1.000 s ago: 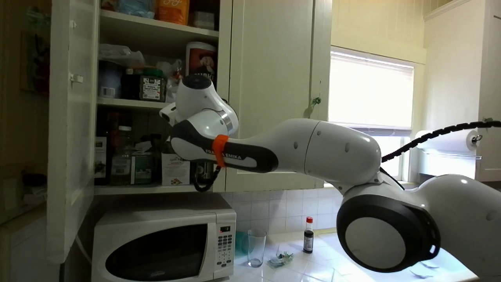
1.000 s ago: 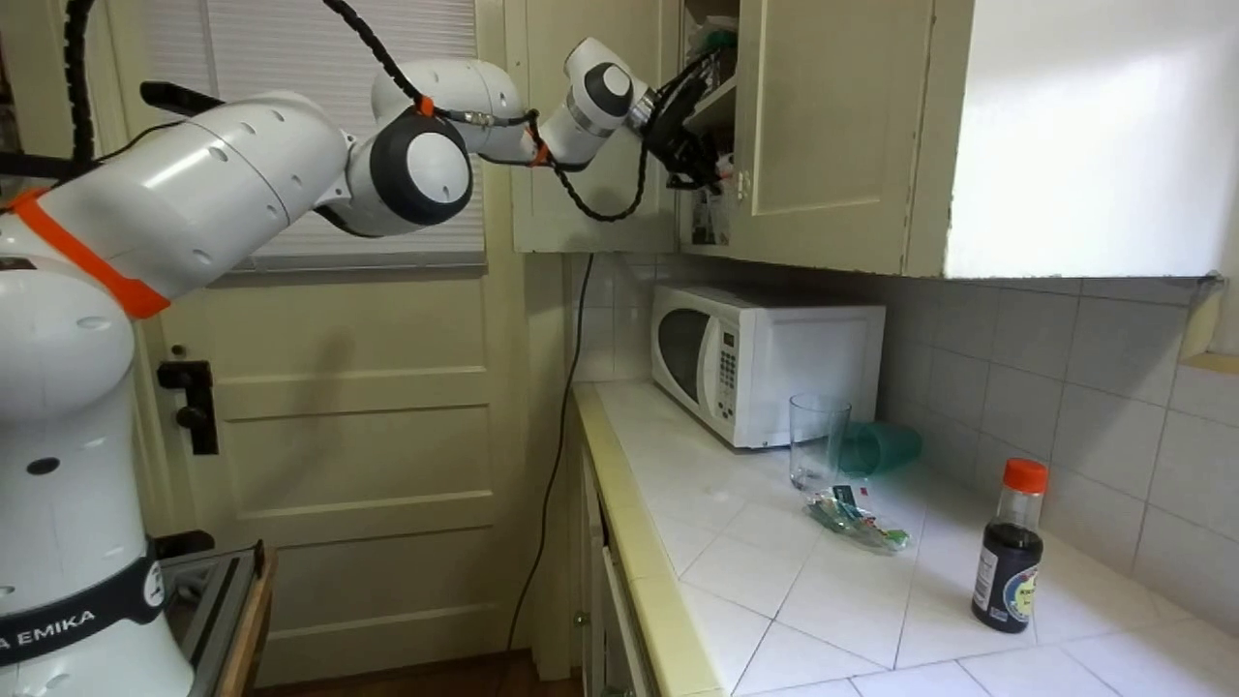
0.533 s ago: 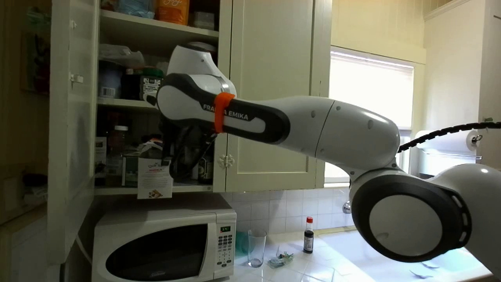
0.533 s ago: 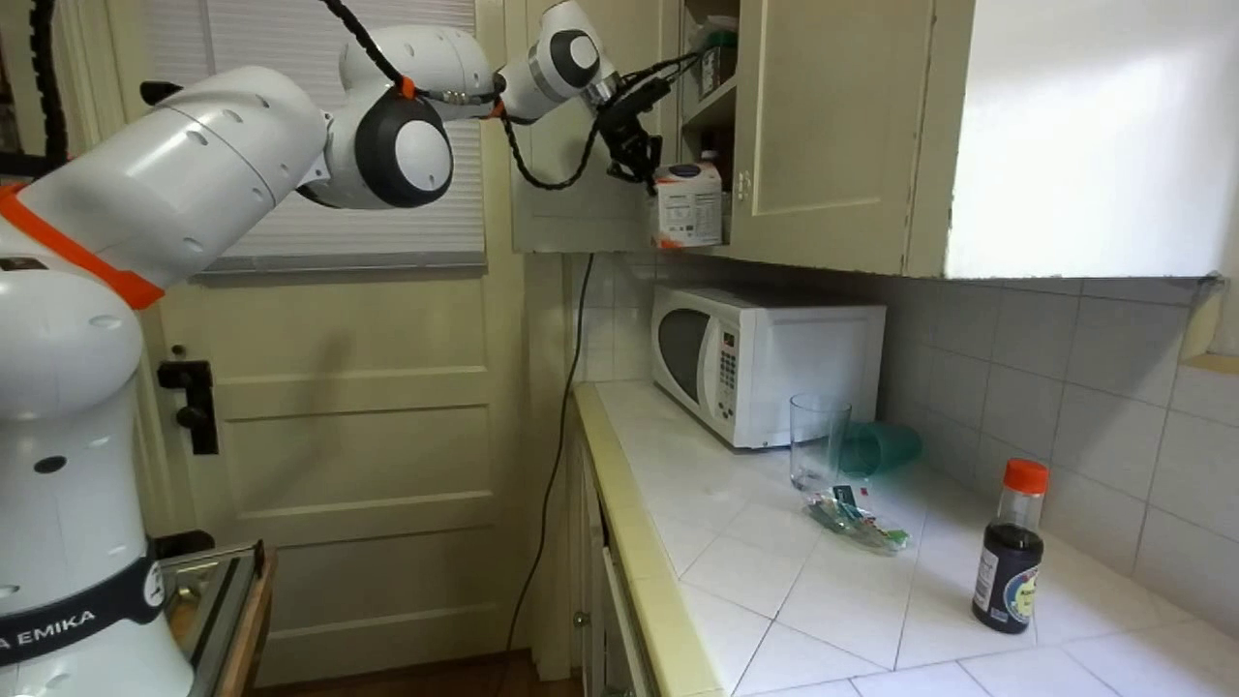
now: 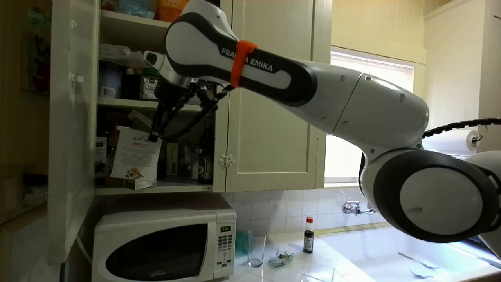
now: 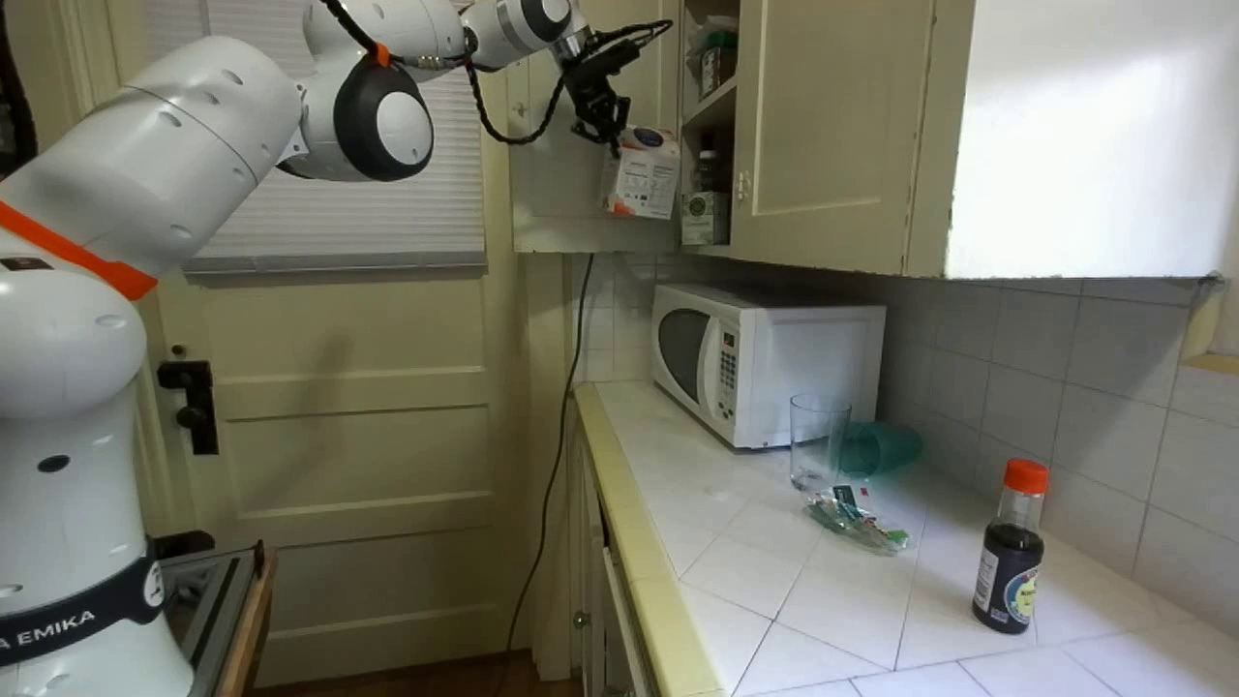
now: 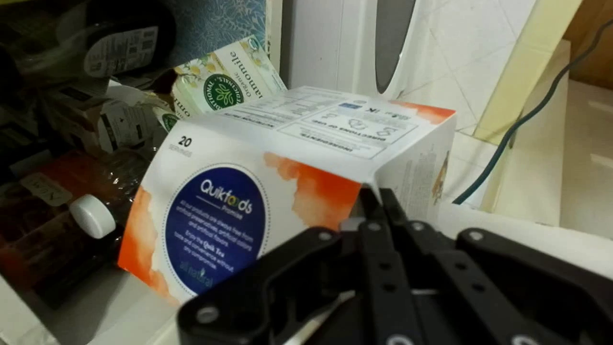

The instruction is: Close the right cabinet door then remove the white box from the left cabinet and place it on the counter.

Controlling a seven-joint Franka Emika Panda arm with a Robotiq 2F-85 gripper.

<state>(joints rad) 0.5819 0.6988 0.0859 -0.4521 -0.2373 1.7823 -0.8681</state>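
The white box (image 5: pixel 137 156), with red-orange print and a blue round mark, hangs tilted in front of the left cabinet (image 5: pixel 160 190); it also shows in an exterior view (image 6: pixel 647 184) and in the wrist view (image 7: pixel 311 129). My gripper (image 7: pixel 383 196) is shut on a thin corner edge of the box; it also shows in both exterior views (image 5: pixel 154 137) (image 6: pixel 615 145). The box is clear of the shelf front, above the microwave's level. The right cabinet door (image 5: pixel 270 152) is shut, also in an exterior view (image 6: pixel 837 116). The counter (image 6: pixel 823 600) lies below.
The left cabinet's own door (image 5: pixel 72 137) stands open. A microwave (image 6: pixel 808 358), clear glass (image 6: pixel 816 455), green cup (image 6: pixel 879 448), plastic packet (image 6: pixel 861 523) and sauce bottle (image 6: pixel 1012 571) stand or lie on the counter. A chamomile carton (image 7: pixel 244 76) is on the shelf.
My gripper has pulled the white box out of the left cabinet and raised it. The box has gone from upright on the shelf to tilted in the air.
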